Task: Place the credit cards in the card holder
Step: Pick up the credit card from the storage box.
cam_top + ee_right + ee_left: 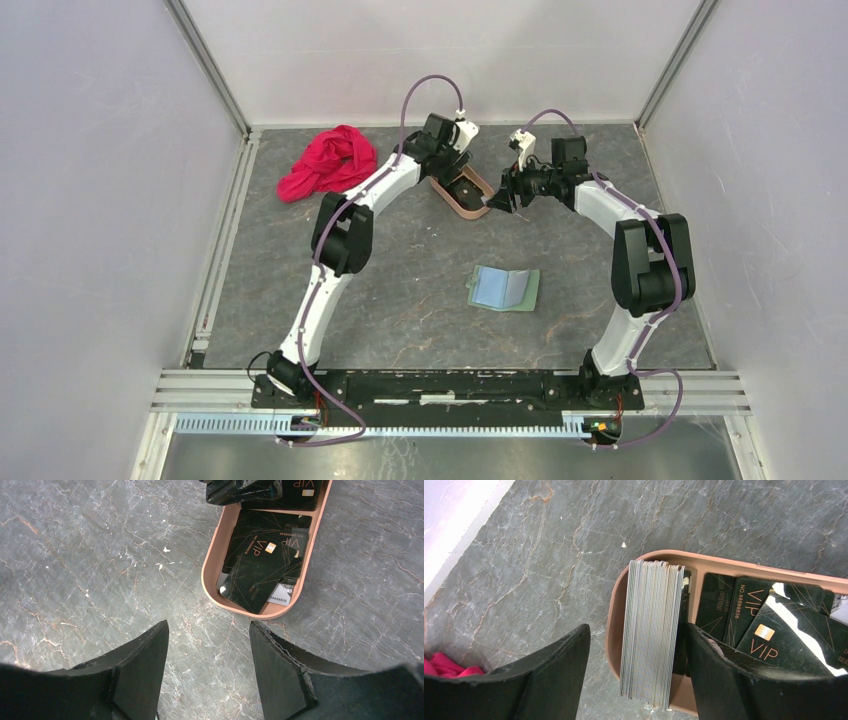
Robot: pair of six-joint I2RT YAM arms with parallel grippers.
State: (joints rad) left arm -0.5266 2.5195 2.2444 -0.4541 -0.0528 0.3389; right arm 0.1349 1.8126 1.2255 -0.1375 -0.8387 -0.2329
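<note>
A thick stack of silvery-edged credit cards (651, 630) stands on edge at one end of the pinkish-tan tray (615, 615). My left gripper (638, 627) is open around this stack. Its right finger is close against the stack, and its left finger stands apart over the table. Dark VIP cards (764, 630) lie loose in the rest of the tray (212, 565). My right gripper (209, 625) is open and empty over bare table, just short of the tray's rounded end. The card holder (505, 289) lies open, pale blue inside up, in the middle of the table.
A crumpled red cloth (330, 163) lies at the back left, and a bit of it shows in the left wrist view (444, 665). The two arms meet over the tray (468, 207) at the back centre. White walls enclose the table on three sides.
</note>
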